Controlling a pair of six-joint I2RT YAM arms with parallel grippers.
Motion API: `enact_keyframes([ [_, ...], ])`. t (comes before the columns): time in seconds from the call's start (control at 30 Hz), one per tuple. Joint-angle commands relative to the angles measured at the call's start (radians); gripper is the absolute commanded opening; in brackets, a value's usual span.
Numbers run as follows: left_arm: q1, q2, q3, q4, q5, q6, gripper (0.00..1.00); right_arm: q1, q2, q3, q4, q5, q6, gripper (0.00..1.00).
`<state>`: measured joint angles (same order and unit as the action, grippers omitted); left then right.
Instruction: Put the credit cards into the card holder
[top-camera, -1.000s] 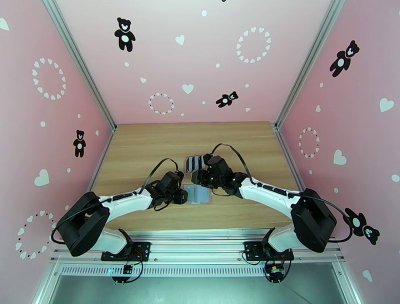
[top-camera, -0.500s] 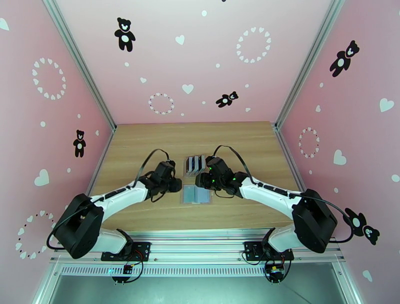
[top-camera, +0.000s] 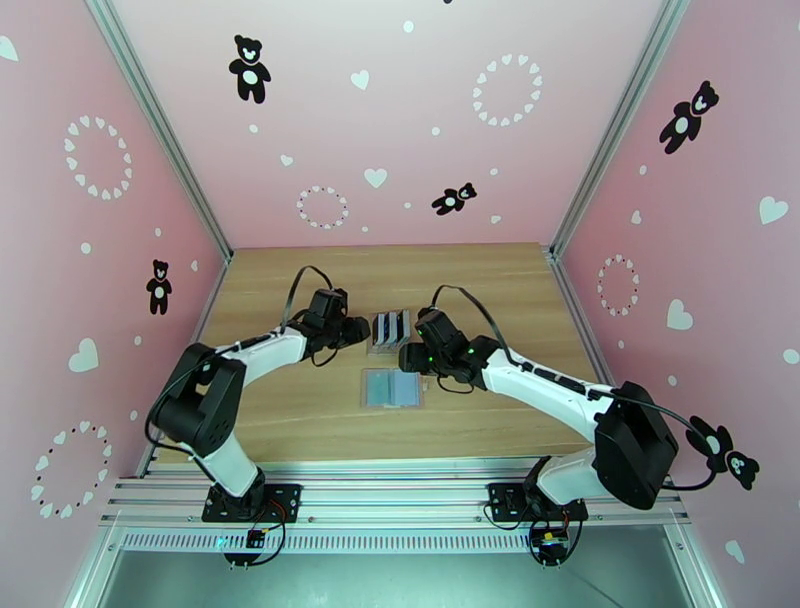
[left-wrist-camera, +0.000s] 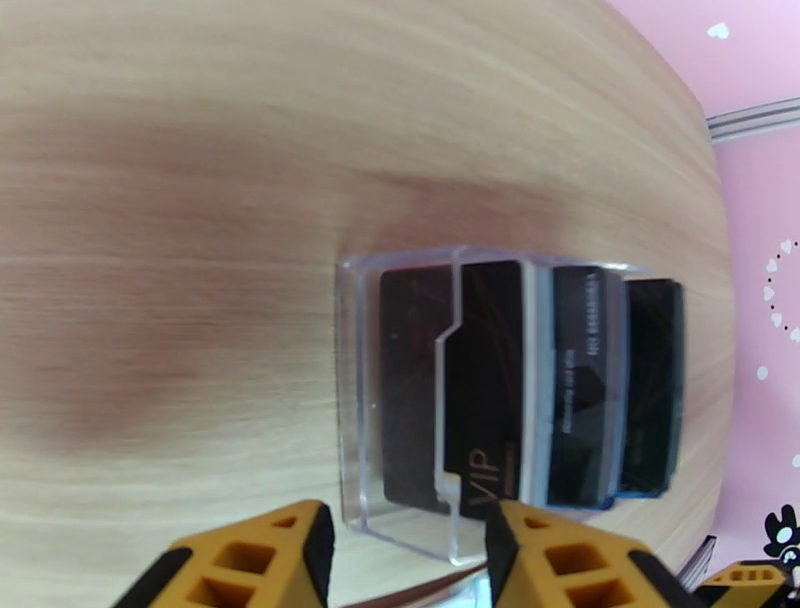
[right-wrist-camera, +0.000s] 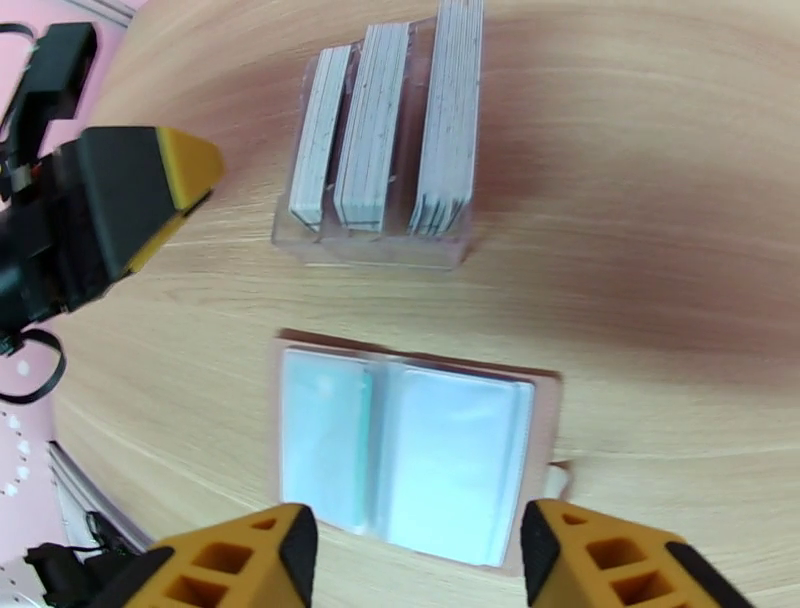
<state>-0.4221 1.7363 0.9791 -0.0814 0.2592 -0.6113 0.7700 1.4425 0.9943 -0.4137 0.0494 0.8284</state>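
Basically, the credit cards (left-wrist-camera: 490, 380) are stood edge-up in a clear stand (left-wrist-camera: 352, 420) just right of the empty, half-parted left claw (left-wrist-camera: 408, 520), while the card holder (right-wrist-camera: 400, 455) is laid open just beside the empty, wide right claw (right-wrist-camera: 420, 525).

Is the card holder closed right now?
No, the card holder lies spread open on the table, with its clear sleeves facing up.

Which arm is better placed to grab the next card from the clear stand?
Left. The left fingers, open, face the credit cards in the clear stand. The right fingers hang over the open card holder.
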Motion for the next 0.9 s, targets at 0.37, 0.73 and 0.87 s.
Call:
enact_keyframes([
  [0.37, 0.016, 0.086, -0.011, 0.119, 0.099, -0.021, 0.50, -0.062, 0.119, 0.172, -0.144, 0.093, -0.103, 0.63],
  [0.73, 0.029, 0.143, 0.007, 0.115, 0.130, -0.032, 0.46, -0.090, 0.184, 0.256, -0.178, 0.083, -0.127, 0.63],
  [0.87, 0.029, 0.165, 0.022, 0.094, 0.139, -0.032, 0.44, -0.092, 0.210, 0.290, -0.201, 0.098, -0.147, 0.63],
])
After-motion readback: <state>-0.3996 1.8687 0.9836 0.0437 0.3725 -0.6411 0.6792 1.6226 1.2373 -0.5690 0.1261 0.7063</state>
